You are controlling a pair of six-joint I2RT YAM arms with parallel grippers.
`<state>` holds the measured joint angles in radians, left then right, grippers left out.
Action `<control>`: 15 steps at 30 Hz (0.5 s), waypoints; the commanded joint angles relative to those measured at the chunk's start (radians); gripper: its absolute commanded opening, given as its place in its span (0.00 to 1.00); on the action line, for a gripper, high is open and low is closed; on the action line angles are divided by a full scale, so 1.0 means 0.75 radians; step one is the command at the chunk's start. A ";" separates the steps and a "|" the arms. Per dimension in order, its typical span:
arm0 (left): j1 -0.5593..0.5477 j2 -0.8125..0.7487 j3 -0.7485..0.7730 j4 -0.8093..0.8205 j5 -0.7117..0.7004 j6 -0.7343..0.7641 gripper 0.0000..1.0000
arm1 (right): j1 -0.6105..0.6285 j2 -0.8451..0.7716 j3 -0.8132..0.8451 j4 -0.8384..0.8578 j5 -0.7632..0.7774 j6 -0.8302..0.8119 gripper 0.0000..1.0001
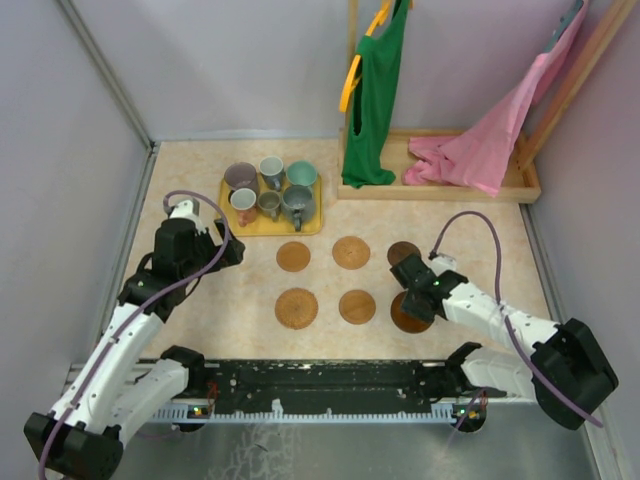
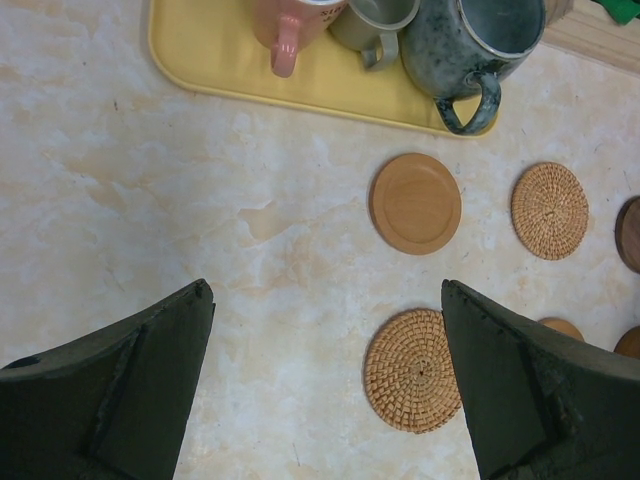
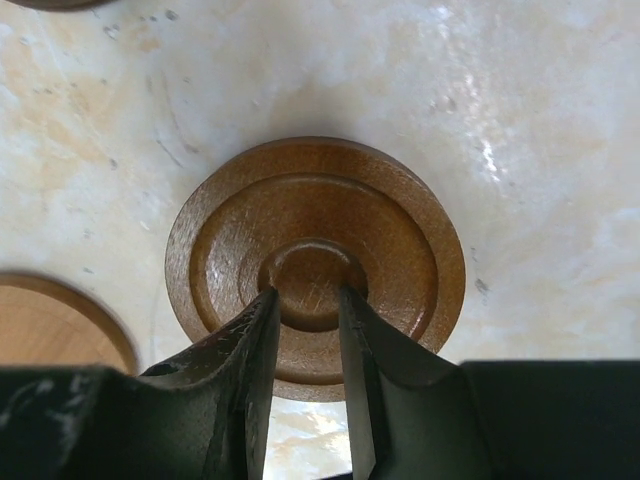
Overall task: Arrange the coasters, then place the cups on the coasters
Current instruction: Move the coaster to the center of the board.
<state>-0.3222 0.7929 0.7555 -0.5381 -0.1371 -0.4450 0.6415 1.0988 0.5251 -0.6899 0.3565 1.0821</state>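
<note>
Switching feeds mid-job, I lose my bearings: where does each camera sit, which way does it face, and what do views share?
Top: above and behind, looking down over the table; left arm and right arm show.
Left wrist: looks down past its open left gripper at tray, cups and coasters.
Right wrist: close above the dark coaster, right gripper fingers narrowly apart.
Shared: the smooth coaster near the tray shows in top and left wrist views.

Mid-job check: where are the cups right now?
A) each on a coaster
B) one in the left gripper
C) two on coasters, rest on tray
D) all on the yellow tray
D: all the cups stand on the yellow tray, the coasters bare.
</note>
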 commanded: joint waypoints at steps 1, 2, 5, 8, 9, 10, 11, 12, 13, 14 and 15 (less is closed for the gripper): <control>0.008 0.005 -0.005 0.042 0.015 0.006 1.00 | 0.012 -0.044 0.080 -0.130 0.056 -0.055 0.33; 0.008 0.009 -0.004 0.046 0.016 0.008 1.00 | 0.012 -0.041 0.108 -0.132 0.072 -0.076 0.34; 0.008 0.026 0.005 0.054 0.017 0.011 1.00 | 0.012 -0.007 0.202 -0.121 0.099 -0.137 0.36; 0.008 0.048 0.020 0.064 0.016 0.014 1.00 | 0.014 0.037 0.287 -0.095 0.114 -0.205 0.38; 0.008 0.056 0.029 0.068 0.014 0.016 1.00 | 0.012 0.050 0.309 -0.083 0.116 -0.222 0.38; 0.008 0.064 0.036 0.069 0.012 0.018 1.00 | 0.013 0.065 0.332 -0.073 0.115 -0.237 0.38; 0.009 0.073 0.048 0.069 0.008 0.020 1.00 | 0.012 0.078 0.352 -0.060 0.111 -0.256 0.38; 0.008 0.083 0.059 0.069 0.005 0.022 1.00 | 0.012 0.088 0.370 -0.049 0.107 -0.269 0.39; 0.008 0.090 0.066 0.069 0.000 0.023 1.00 | 0.012 0.097 0.388 -0.043 0.107 -0.280 0.39; 0.008 0.097 0.074 0.072 -0.001 0.023 1.00 | 0.013 0.105 0.401 -0.037 0.106 -0.291 0.39; 0.008 0.103 0.080 0.076 -0.003 0.022 1.00 | 0.013 0.112 0.408 -0.033 0.105 -0.300 0.39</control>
<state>-0.3222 0.8577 0.7639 -0.5152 -0.1375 -0.4438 0.6415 1.1641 0.7696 -0.7448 0.4000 0.9169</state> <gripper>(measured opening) 0.997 0.390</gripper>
